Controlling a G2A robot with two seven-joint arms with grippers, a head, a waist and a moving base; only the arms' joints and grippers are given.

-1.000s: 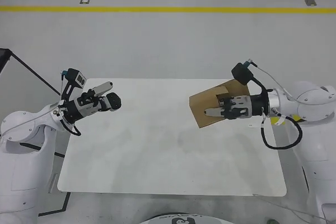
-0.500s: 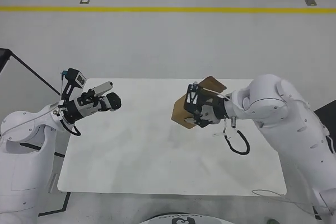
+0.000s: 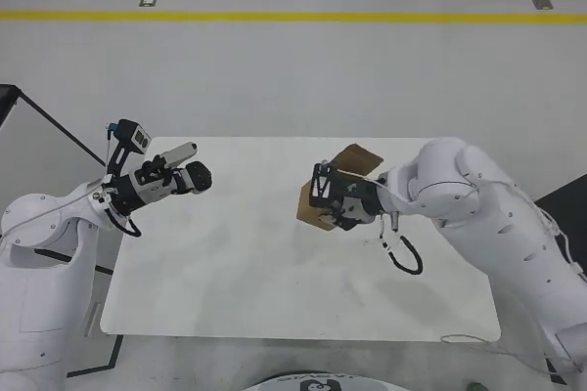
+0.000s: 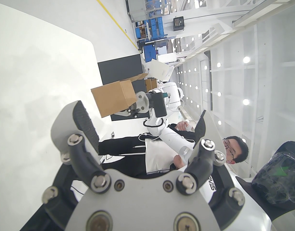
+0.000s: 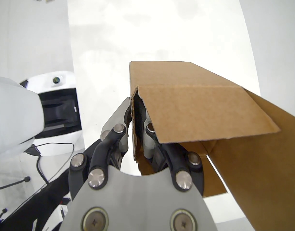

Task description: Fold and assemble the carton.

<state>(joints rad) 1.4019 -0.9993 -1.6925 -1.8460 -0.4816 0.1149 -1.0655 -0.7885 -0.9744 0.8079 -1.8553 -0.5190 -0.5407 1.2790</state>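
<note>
Over the right half of the table (image 3: 225,274) is where you've got the carton (image 3: 357,158), tilted and pinched by the right gripper (image 3: 335,191). From its wrist cam the jaws are nearly closed on one thin cardboard wall at the open end, one finger inside and one outside. Left gripper (image 3: 191,164) hangs by the table's left edge, well apart from the carton, jaws wide with nothing in them.

My guess at the step: lowering the carton to set it on the table. You're only gripping a single wall, so go slow and don't twist, or the board may crease or slip out. I'd set a flat face down on the table before pushing anything, and press near the fold line, not the tip.

Looks-wise it's plain brown corrugated, squared up into a box shape. The far end looks closed from the left wrist cam. The near end is open, with one flap (image 5: 210,111) sticking out flat over the gripper. Can't tell if a corner touches the table.
</note>
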